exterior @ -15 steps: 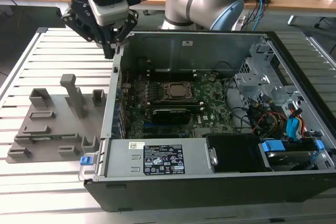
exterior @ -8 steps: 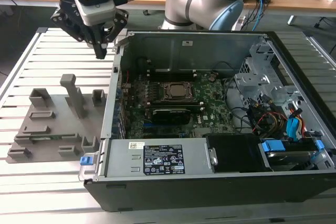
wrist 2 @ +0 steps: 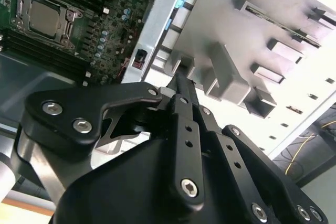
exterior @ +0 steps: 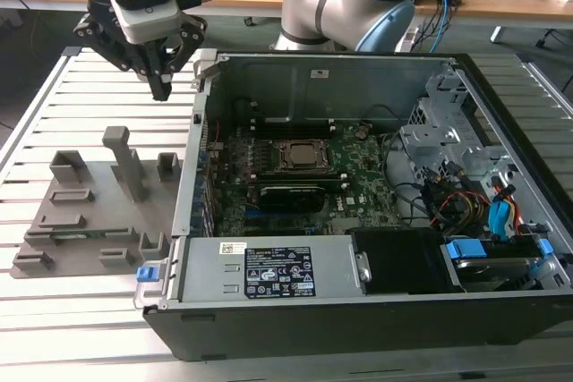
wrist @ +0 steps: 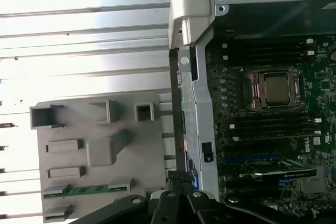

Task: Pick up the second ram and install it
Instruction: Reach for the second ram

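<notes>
Fingers (exterior: 162, 85) together, empty; second ram (wrist: 86, 189) lies in grey holder (wrist: 100, 129).

The arm's pincer (exterior: 162, 85) points downward, fingers pressed together.

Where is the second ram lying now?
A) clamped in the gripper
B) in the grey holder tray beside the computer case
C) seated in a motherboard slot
B: in the first wrist view the second ram lies in the grey holder tray, outside the computer case.
</notes>
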Robot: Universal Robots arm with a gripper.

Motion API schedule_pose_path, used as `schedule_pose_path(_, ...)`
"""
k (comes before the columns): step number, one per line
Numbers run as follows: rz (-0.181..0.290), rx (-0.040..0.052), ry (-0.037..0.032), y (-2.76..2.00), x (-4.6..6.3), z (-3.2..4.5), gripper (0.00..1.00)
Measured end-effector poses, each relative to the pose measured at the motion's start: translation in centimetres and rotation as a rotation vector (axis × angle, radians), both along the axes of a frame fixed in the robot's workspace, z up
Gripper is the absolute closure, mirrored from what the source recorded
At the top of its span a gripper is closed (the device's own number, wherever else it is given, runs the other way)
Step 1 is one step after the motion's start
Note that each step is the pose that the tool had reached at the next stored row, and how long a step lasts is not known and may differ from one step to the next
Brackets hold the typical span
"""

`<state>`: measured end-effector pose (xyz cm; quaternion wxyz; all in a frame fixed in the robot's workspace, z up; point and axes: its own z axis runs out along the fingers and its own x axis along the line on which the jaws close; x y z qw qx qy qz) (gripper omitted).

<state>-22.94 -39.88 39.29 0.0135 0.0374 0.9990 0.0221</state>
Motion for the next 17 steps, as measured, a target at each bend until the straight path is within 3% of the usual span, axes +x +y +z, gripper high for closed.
schedule_pose_path(4,0.000,-0.0001,0.0001,0.00,-0.6,0.00,0.89)
schedule_pose_path(17,0.000,0.0000,0.0001,0.00,-4.8,-0.01,0.89)
